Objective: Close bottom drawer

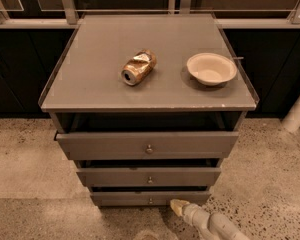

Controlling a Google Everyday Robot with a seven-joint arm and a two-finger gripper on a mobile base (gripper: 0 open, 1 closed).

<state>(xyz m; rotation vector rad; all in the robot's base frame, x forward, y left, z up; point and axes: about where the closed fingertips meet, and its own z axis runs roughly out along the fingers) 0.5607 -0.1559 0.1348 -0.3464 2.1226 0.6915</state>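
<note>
The grey cabinet has three drawers, all pulled out a little. The bottom drawer (pixel 140 198) is the lowest and slimmest, with a small round knob (pixel 150 201) at its centre. Its front stands slightly forward, with a dark gap above it. My gripper (pixel 176 206) is low at the bottom right, its pale tip at the drawer front just right of the knob. The arm (pixel 215 225) runs from it off the bottom right of the view.
A crushed can (pixel 138 67) lies on its side on the cabinet top (pixel 100 89), and a white bowl (pixel 211 68) stands to its right. The middle drawer (pixel 149 176) and top drawer (pixel 148 145) stick out above. Speckled floor (pixel 30 159) surrounds the cabinet; a white pipe (pixel 298 111) stands at right.
</note>
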